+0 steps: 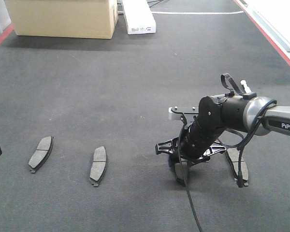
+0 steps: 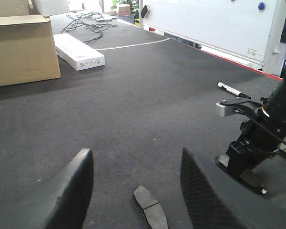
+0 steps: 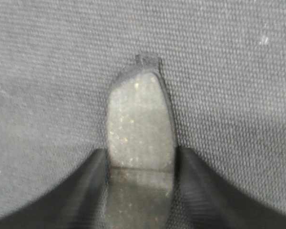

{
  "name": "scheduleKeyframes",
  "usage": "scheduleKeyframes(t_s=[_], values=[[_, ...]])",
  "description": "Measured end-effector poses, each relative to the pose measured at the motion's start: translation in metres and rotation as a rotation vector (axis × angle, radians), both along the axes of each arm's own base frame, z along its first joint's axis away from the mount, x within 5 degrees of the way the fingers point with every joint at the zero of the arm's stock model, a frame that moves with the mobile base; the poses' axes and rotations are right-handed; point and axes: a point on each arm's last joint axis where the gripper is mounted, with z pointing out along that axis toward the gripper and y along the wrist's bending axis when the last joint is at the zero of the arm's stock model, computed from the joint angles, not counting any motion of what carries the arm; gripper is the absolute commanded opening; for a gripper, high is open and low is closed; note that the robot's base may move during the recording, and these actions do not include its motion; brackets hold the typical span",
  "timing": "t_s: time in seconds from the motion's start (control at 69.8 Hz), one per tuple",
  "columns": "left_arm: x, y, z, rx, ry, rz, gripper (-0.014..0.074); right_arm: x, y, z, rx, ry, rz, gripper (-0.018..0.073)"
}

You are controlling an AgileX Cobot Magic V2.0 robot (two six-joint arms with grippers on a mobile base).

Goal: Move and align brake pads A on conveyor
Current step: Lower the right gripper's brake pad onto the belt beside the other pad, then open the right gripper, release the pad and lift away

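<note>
The right gripper is clamping a brake pad on the conveyor. The left gripper is hanging about half open, holding nothing, another pad lying at 6 o'clock below it.

I'm watching the conveyor from above through the front-facing camera, tilting downward and forward. My left wrist camera is sitting low, looking across the belt past its own fingers toward the right arm, which both views are sharing. The right wrist camera is pressing very close, looking straight down at one brake pad.
</note>
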Motion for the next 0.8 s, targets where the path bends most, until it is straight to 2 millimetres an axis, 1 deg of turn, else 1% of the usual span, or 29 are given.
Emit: scheduleKeyframes(t_s=[0.1,0.215,0.301,0.444,0.616,0.702,0.802], values=[[0.0,0.0,0.0,0.0,0.0,0.0,0.0409,0.0,0.001,0.001,0.004,-0.003,0.001,0.0603],[0.0,0.0,0.0,0.0,0.0,0.0,0.0409,0.0,0.0,0.003,-0.012,-0.015,0.015,0.0594],[0.0,0.0,0.0,0.0,0.0,0.0,0.0409,-0.001,-0.003,0.011,-0.032,-0.039,0.035,0.0577],[0.0,0.0,0.0,0.0,0.0,0.0,0.0409,-0.006,-0.009,0.043,-0.059,-0.115,0.065,0.0552],[0.0,0.0,0.0,0.0,0.0,0.0,0.0409,-0.018,-0.022,0.089,-0.091,-0.247,0.056,0.0522],[0.0,0.0,0.0,0.0,0.0,0.0,0.0409,-0.032,-0.03,0.107,-0.088,-0.326,0.048,0.051],[0.0,0.0,0.0,0.0,0.0,0.0,0.0409,-0.055,-0.041,0.116,-0.073,-0.401,0.047,0.0503]])
